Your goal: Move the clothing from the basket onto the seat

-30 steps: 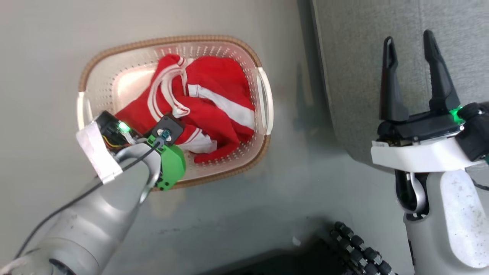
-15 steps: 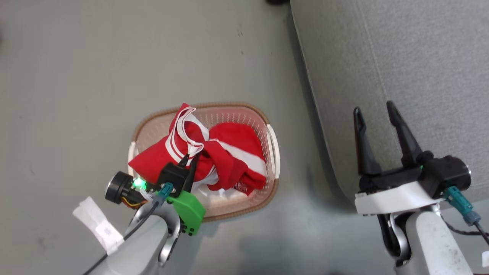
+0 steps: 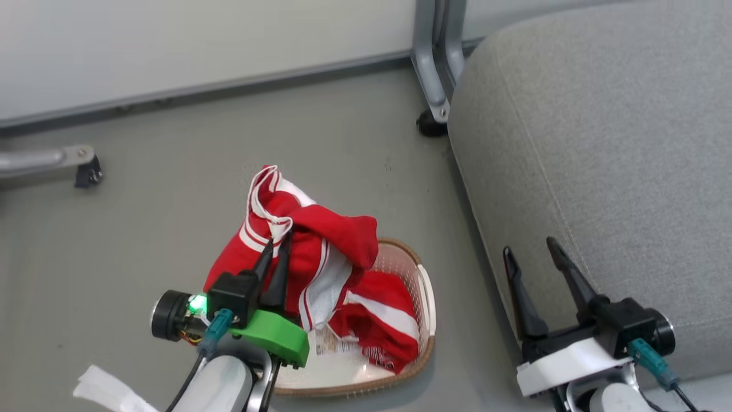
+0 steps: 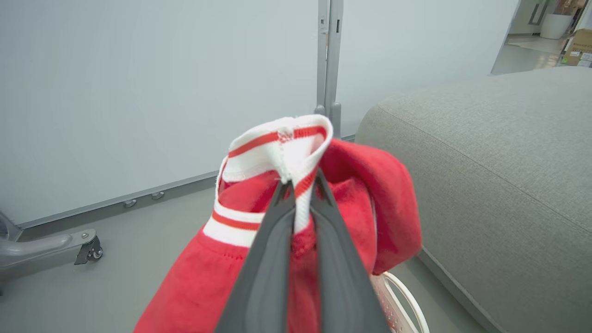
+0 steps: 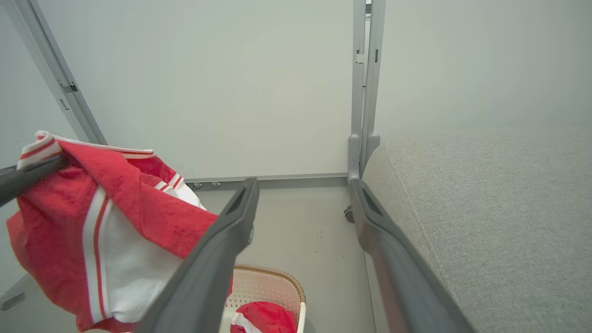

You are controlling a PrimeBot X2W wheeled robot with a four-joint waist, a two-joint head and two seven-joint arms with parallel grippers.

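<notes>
The left hand (image 3: pixel 278 245) is gripping a soft red white-striped garment (image 3: pixel 338 230), the grey fabric seat (image 3: pixel 600 143) lying rightward, seemingly level.

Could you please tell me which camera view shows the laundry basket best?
The head view: the basket shows its rim, right handle and inside, with one red garment in it, though the lifted garment hides its left part. Both wrist views catch just an edge.

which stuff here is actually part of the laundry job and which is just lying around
Job: left gripper, red garment it holds, second red garment, basket, grey seat.
Just there: grey partition post, castor foot, printed paper in basket.
</notes>
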